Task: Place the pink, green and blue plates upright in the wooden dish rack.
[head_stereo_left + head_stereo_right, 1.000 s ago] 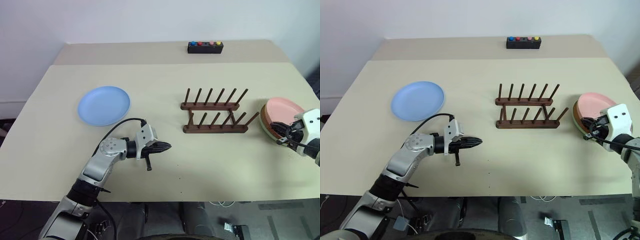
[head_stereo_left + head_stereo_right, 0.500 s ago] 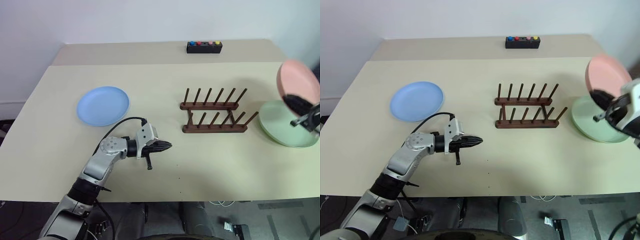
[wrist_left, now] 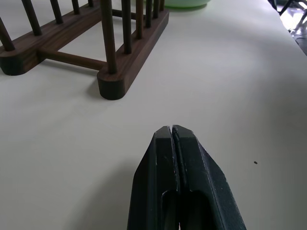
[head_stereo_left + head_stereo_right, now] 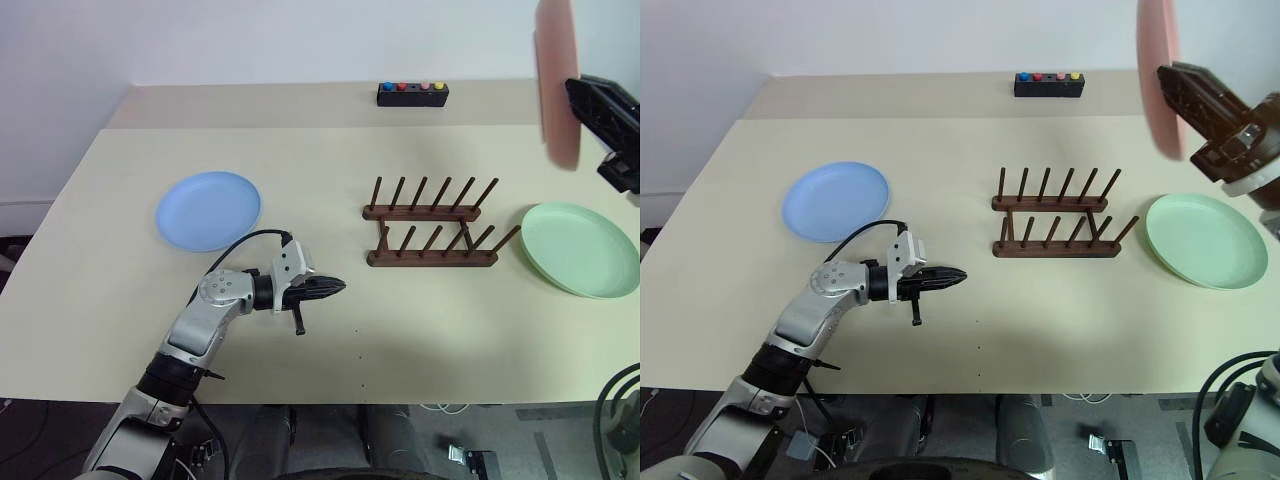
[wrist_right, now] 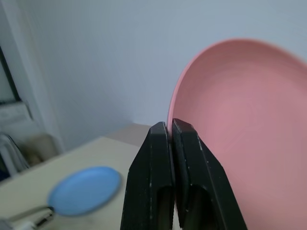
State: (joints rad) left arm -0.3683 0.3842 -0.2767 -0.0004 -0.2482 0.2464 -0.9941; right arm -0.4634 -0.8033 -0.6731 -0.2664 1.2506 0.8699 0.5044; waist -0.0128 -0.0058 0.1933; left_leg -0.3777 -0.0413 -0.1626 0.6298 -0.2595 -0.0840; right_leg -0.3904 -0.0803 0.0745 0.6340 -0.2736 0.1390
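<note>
High at the right, my right gripper (image 4: 1175,88) is shut on the rim of the pink plate (image 4: 1158,75), which stands on edge in the air above and behind the rack's right end. The pink plate (image 5: 240,139) rises past the closed fingers in the right wrist view. The green plate (image 4: 581,249) lies flat on the table right of the wooden dish rack (image 4: 432,228), which holds no plates. Far left on the table lies the blue plate (image 4: 208,209). My left gripper (image 4: 338,289) is shut and empty, low over the table left of the rack and in front of the blue plate.
A small black box with coloured buttons (image 4: 412,94) sits at the back of the table (image 4: 430,340), behind the rack. The table's right edge runs close beside the green plate.
My right gripper has lifted the pink plate off the green one, carried it up and slightly left, and turned it from flat to on edge. The left arm has stayed put.
</note>
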